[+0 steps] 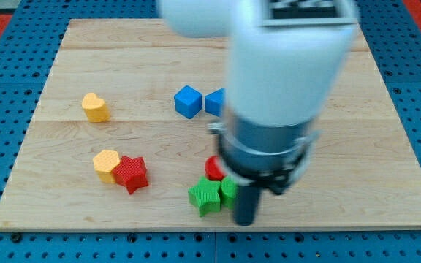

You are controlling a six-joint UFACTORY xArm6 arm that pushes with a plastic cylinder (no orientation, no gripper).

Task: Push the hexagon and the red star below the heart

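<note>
A yellow heart (94, 107) lies at the view's left. Below it sit a yellow hexagon (106, 164) and a red star (131, 173), touching each other. My tip (244, 222) is near the view's bottom centre, well to the right of the star, right next to a green block (229, 190) and a green star (205, 196). The arm's body hides much of the board's right middle.
A blue cube (187, 101) and another blue block (215, 102), partly hidden by the arm, lie above centre. A red block (213, 168) peeks out beside the arm, above the green star. The wooden board (50, 204) ends near the tip at the bottom edge.
</note>
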